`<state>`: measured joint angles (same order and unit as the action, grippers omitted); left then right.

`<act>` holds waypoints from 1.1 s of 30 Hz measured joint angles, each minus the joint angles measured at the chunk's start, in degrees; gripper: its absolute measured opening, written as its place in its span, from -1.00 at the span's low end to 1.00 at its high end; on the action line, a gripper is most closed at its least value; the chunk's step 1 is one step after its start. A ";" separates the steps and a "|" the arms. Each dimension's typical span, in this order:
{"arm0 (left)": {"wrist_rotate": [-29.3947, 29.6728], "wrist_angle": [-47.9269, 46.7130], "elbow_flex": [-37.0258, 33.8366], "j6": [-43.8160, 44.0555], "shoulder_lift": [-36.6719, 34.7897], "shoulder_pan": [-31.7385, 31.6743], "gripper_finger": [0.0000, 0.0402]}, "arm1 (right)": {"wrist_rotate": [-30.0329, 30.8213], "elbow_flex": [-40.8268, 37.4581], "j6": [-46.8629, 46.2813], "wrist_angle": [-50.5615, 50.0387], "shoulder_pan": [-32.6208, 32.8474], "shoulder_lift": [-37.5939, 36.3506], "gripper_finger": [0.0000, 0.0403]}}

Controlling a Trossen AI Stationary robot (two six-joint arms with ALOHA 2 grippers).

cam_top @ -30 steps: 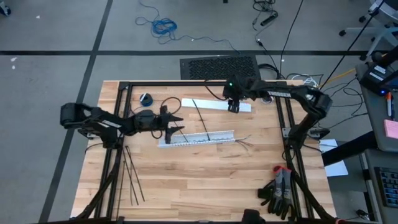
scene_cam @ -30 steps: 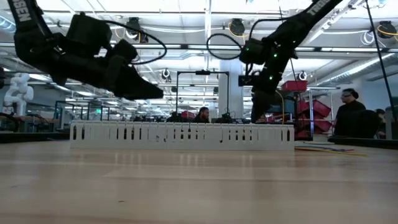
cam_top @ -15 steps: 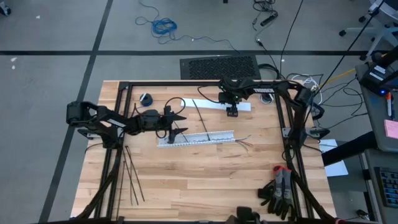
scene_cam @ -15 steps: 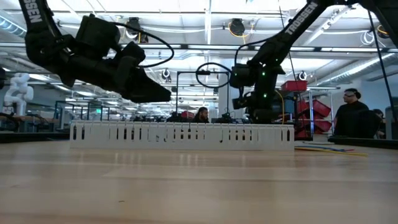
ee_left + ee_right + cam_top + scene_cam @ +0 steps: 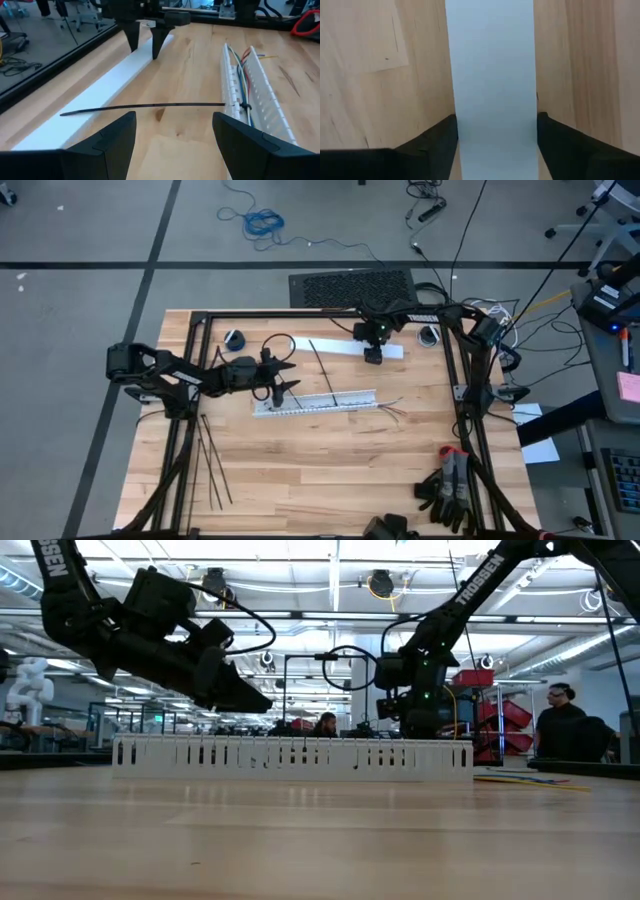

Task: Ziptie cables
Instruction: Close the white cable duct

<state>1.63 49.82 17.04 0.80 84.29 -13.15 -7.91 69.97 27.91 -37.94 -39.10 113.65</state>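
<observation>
Hovering with parted fingers, the left claw [image 5: 281, 378] sits just left of one of two zipties lying diagonally across the worktop [image 5: 330, 470], each with one end reaching the duct [image 5: 318, 402] holding the cables [image 5: 245, 75]; the right claw [image 5: 373, 356] grips the white strip [image 5: 492, 75] farther off.

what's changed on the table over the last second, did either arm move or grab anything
The right hand dropped lower over the white strip, its elbow folding back; its fingers have closed in on both edges of the strip, gripping it. The left hand shifted slightly toward the slotted duct and opened wider, still empty. The duct, its cables, the two zipties reaching it and the spare zipties stayed put.
</observation>
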 joint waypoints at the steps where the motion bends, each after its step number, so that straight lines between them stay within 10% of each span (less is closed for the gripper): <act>1: 0.05 -0.01 0.00 0.20 0.00 0.00 0.29 | -0.07 0.00 -0.53 -0.16 -0.02 0.00 0.13; 33: 4.37 2.98 -0.63 -0.02 -1.61 -0.20 0.29 | 0.78 -0.57 -5.77 -17.16 0.93 -23.24 0.01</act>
<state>6.00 52.80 16.41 0.79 82.68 -13.35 -7.13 69.41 22.15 -55.10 -38.16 90.41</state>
